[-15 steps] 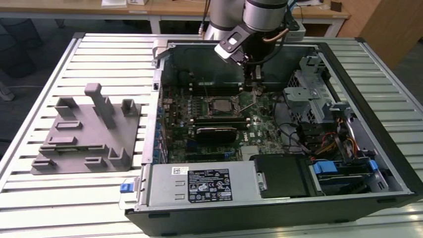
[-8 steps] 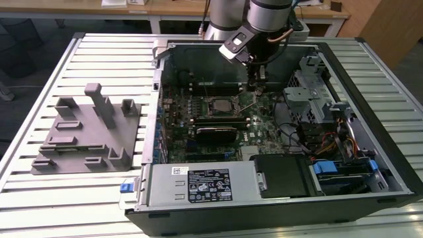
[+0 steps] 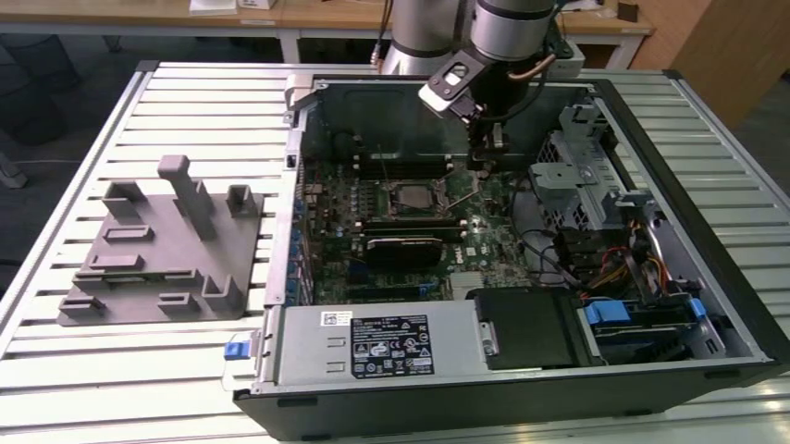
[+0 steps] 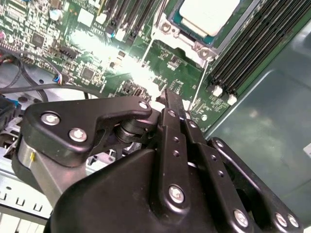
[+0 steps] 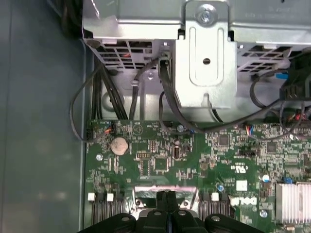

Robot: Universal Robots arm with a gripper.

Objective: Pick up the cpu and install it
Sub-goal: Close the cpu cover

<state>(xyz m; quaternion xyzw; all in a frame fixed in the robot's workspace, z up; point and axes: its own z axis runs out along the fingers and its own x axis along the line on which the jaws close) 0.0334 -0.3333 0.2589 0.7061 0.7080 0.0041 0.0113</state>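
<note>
Within the socket frame [image 4: 167,29], the cpu [image 4: 210,13], flat, square, pale silver-white; nearby, the gripper [image 5: 167,195] closed, empty.

Green board, black gripper, pale chip.

I'm seeing the cpu [image 4: 209,13] showing a pale silver-white top with a teal edge, and the circuit board [image 5: 160,160] glowing bright green, speckled with small black and silver parts. The gripper [image 4: 172,102] is coming through matte black, dotted with silver screw heads. I'm also picking out a silver coin battery [image 5: 119,144], black cables [image 5: 109,99], a bare grey metal bracket [image 5: 206,63] and a silver finned heat sink [image 5: 294,201]. In the exterior view the plastic holder [image 3: 161,250] is reading plain grey, the table [image 3: 74,370] pale with ribbed stripes, the clips [image 3: 608,313] blue.
</note>
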